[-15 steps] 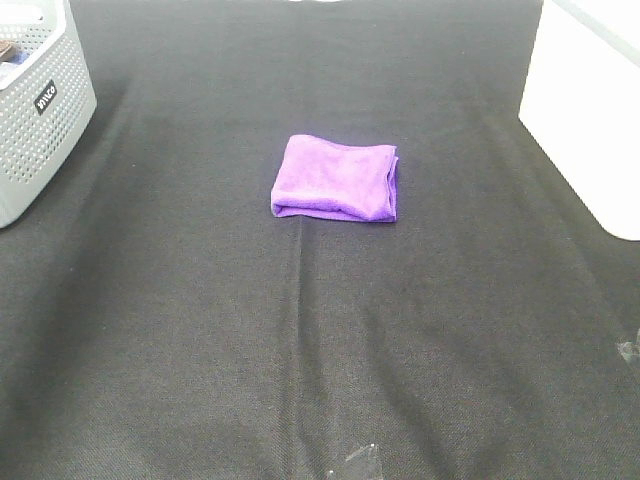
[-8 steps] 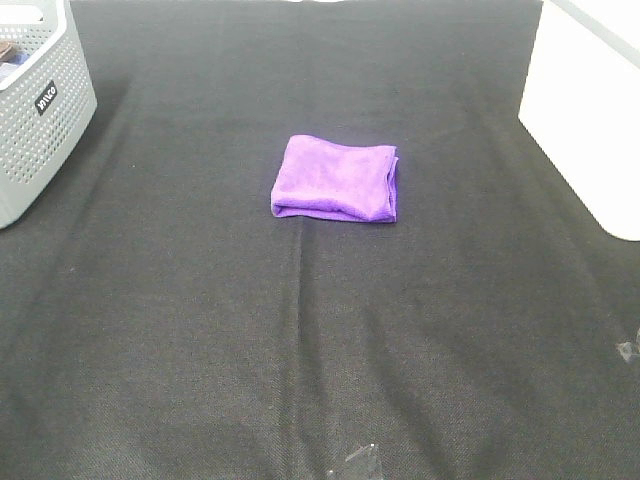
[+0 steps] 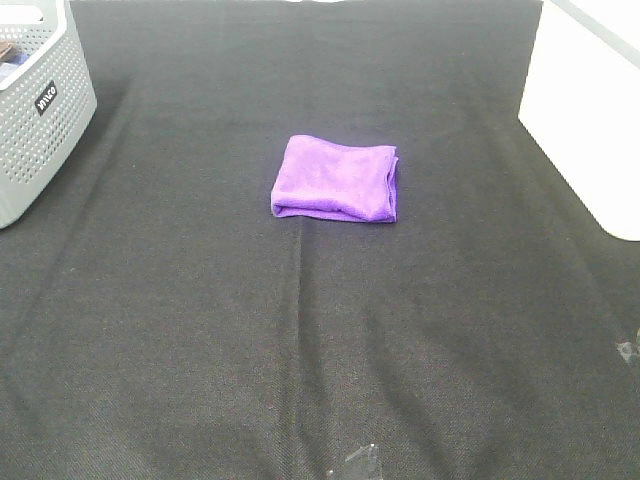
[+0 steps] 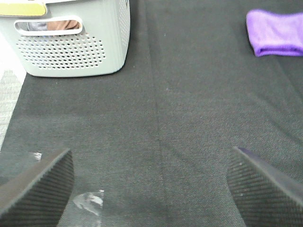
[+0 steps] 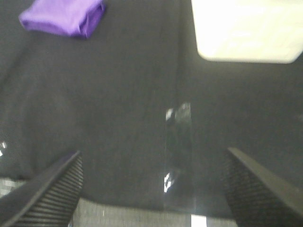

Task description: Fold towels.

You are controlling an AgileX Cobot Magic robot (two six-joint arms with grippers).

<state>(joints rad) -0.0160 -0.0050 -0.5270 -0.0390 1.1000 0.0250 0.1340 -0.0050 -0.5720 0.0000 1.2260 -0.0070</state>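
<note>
The purple towel (image 3: pixel 336 179) lies folded into a small thick rectangle at the middle of the black tabletop. It also shows in the left wrist view (image 4: pixel 276 32) and the right wrist view (image 5: pixel 64 16). Neither arm appears in the exterior high view. My left gripper (image 4: pixel 150 187) hangs open over bare black cloth, far from the towel, with nothing between its fingers. My right gripper (image 5: pixel 151 184) is open too, empty, over the table's near edge and well away from the towel.
A grey perforated basket (image 3: pixel 40 110) stands at the far left, also in the left wrist view (image 4: pixel 71 42). A white bin (image 3: pixel 590 110) stands at the far right. Strips of clear tape (image 5: pixel 179 156) stick to the black cloth near the front edge.
</note>
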